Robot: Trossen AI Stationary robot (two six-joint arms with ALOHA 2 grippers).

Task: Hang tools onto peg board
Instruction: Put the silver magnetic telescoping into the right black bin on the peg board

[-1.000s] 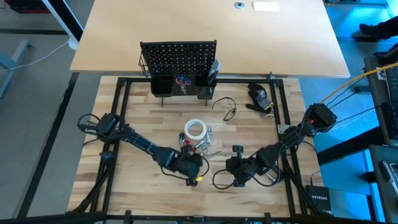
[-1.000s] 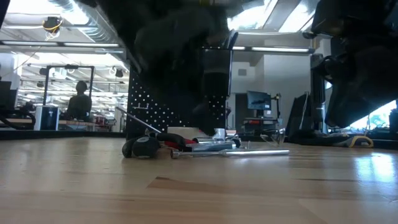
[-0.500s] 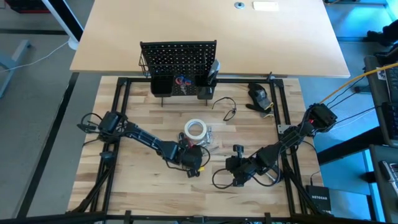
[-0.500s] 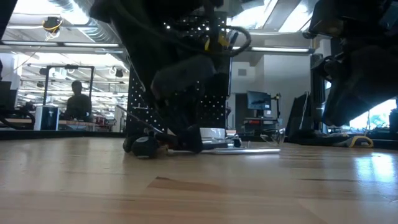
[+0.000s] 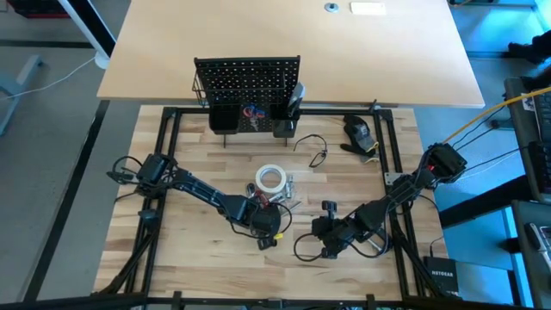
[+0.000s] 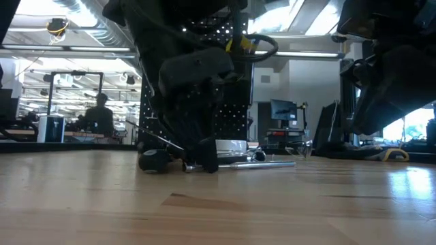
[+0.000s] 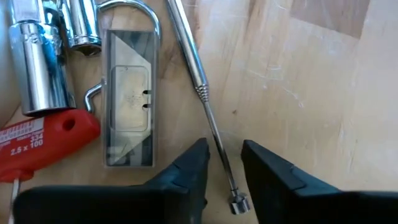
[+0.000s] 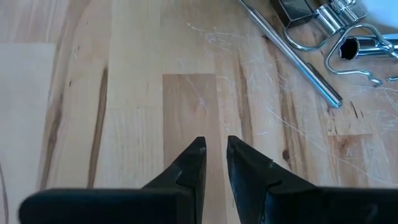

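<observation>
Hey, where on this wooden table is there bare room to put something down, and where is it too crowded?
Bare wood lies between the left arm and the peg board, and along the near edge in front of both arms. It is crowded mid-table, where the tape roll, the small metal tools and the left gripper bunch together. The right gripper waits nearby.

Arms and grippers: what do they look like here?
Both arms are dark, jointed and slim, with black cables looping beside them. The left gripper and right gripper each have two matte black, wedge-shaped fingers. A small yellow mark shows by the left wrist.
</observation>
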